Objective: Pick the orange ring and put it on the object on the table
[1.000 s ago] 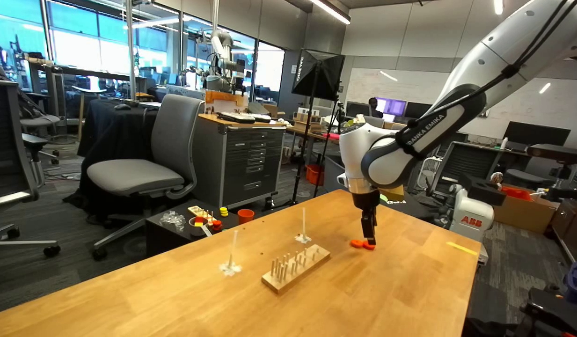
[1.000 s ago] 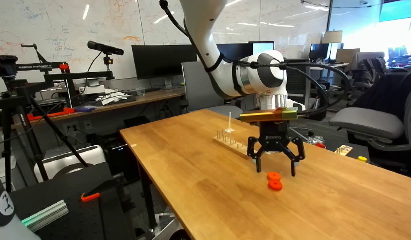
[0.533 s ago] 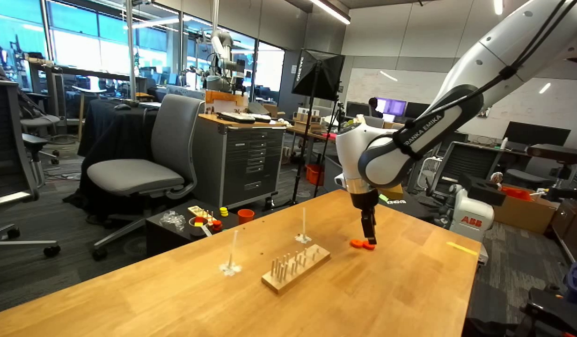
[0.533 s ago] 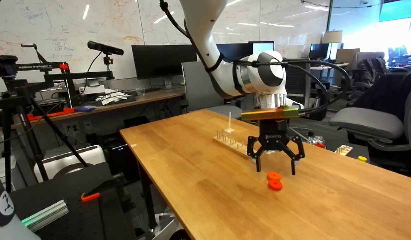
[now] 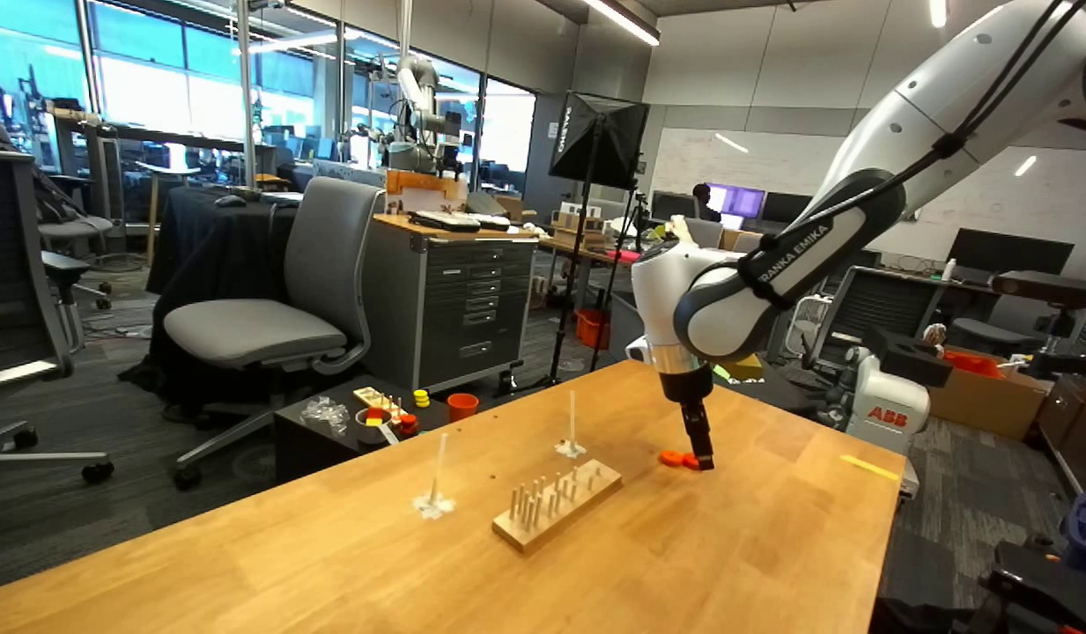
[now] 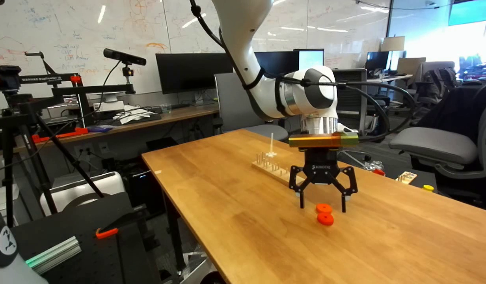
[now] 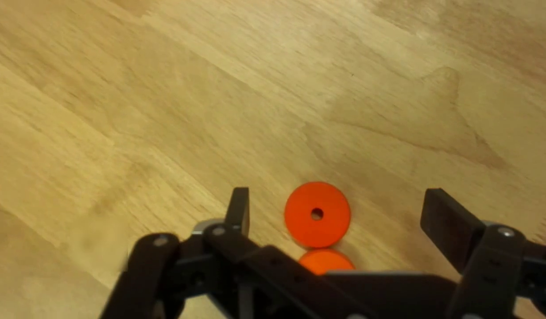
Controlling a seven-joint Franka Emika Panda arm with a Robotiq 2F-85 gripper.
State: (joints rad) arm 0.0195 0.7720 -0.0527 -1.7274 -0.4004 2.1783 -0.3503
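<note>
The orange ring (image 6: 324,208) lies flat on the table, its edge against a similar red piece (image 6: 325,219). In the wrist view the orange ring (image 7: 323,260) is partly covered by the gripper's linkage. My gripper (image 7: 337,195) is open and holds nothing. Its fingers stand to either side of the red piece (image 7: 317,228), which sits nearer the left finger in that view. In an exterior view the gripper (image 5: 705,465) hangs low over the pair and partly hides the red piece (image 5: 690,460). The pegged wooden board, the object (image 5: 556,521), lies on the table apart from the gripper.
Two thin upright rods, a near rod (image 5: 441,467) and a far rod (image 5: 572,418), stand taped to the table (image 5: 727,563) beside the board. Off the table, a low black stand (image 5: 313,458) carries an orange cup (image 5: 462,407) and other small pieces.
My gripper has come down a little toward the table and shifted slightly sideways, and its tilt has changed slightly. It has stayed open. Both pieces and the board have not moved.
</note>
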